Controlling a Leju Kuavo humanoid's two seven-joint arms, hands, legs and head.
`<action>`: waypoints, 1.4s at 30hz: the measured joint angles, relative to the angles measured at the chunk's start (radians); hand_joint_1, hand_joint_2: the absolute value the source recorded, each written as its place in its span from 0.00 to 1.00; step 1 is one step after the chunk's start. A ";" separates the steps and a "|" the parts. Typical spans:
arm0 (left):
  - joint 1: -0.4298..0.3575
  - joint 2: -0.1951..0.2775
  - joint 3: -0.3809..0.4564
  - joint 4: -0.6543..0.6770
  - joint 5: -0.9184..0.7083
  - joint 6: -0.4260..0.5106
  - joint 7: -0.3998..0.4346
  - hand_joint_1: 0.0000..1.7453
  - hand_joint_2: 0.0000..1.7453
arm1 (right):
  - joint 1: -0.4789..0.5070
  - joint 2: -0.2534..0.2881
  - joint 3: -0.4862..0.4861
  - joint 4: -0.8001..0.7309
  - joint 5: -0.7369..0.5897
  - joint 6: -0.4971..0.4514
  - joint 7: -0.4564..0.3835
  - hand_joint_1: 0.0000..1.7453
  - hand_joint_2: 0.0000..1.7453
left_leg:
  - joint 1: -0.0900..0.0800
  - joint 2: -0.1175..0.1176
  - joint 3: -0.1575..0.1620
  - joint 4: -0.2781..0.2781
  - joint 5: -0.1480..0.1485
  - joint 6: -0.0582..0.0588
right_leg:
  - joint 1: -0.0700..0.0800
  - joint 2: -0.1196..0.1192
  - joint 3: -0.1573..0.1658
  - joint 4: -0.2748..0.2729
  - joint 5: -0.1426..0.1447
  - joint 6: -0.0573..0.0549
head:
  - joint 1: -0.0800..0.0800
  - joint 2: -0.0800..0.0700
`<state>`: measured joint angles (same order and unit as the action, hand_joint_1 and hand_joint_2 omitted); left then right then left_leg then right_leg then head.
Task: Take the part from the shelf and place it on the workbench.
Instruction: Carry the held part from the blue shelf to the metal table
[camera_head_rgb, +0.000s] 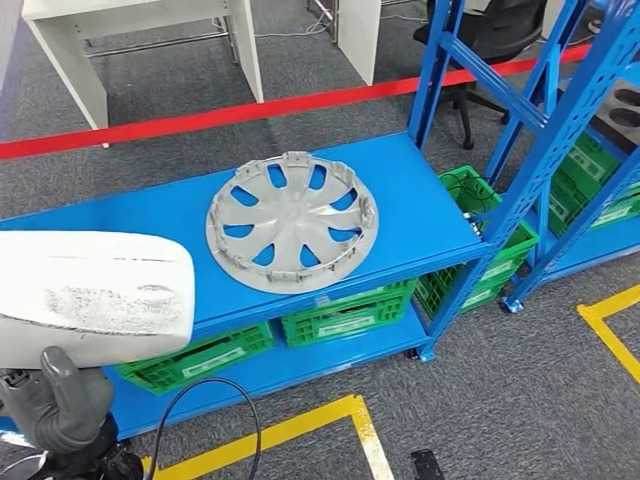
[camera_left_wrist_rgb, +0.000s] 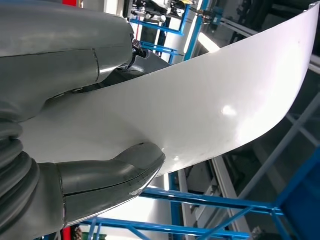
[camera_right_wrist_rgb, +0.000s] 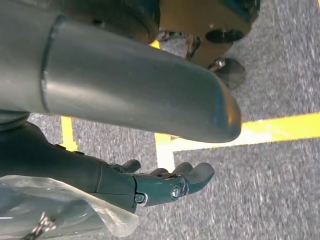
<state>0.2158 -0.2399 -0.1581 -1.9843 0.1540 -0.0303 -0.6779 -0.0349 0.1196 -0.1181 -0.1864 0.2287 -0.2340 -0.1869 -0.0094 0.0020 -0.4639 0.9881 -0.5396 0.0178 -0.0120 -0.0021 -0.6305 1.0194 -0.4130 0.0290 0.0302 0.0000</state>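
Left robot hand (camera_head_rgb: 64, 405), low at the left of the head view, grips a long curved white panel of smooth glossy material (camera_head_rgb: 94, 295); thick grey thumb (camera_left_wrist_rgb: 124, 167) pressed against one face of that panel, the rest of the hand against the other. Panel held above the near left part of the blue metal shelf (camera_head_rgb: 423, 200), with a grey scuffed patch showing on its surface. Right robot hand (camera_right_wrist_rgb: 166, 182) hanging over grey carpeted floor (camera_right_wrist_rgb: 271, 190) crossed by yellow tape lines (camera_right_wrist_rgb: 279, 127); fingers stretched out and apart, nothing between them.

On the shelf's upper board, a round silver-grey plastic wheel cover (camera_head_rgb: 292, 220) lying flat, roughly central, blue showing through its openings. Underneath, on the lower board, green slatted plastic crates (camera_head_rgb: 347, 315) in a row. Behind the shelf, a red tape line (camera_head_rgb: 226, 115) across the floor. At the far left, the legs of a white surface (camera_head_rgb: 68, 60).
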 joint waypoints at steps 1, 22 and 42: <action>-0.001 0.000 0.000 0.002 0.002 -0.002 0.000 1.00 1.00 | 0.001 -0.001 0.000 0.000 0.001 0.001 0.001 0.00 0.00 | 0.001 0.002 -0.007 -0.002 0.011 0.007 | -0.001 0.000 -0.004 0.001 -0.002 0.006 | -0.001 0.000; -0.009 -0.002 0.002 0.028 0.005 -0.025 0.000 1.00 1.00 | -0.005 -0.009 0.012 0.005 0.018 0.023 0.022 0.00 0.00 | 0.010 0.007 -0.212 0.285 -0.072 -0.032 | -0.001 -0.006 0.101 -0.036 -0.082 -0.026 | -0.006 0.000; -0.016 -0.001 0.003 0.042 0.004 -0.041 0.000 1.00 1.00 | -0.005 -0.009 0.025 0.006 0.009 0.037 0.033 0.00 0.00 | -0.004 0.010 -0.156 0.003 0.128 0.025 | 0.000 0.000 0.100 0.124 -0.123 0.019 | 0.004 0.000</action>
<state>0.1996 -0.2411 -0.1555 -1.9419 0.1582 -0.0717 -0.6779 -0.0396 0.1110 -0.0936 -0.1800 0.2379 -0.1965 -0.1540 -0.0138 0.0117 -0.6198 0.9913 -0.4115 0.0429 -0.0117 -0.0023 -0.5309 1.1429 -0.5365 0.0476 0.0342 0.0000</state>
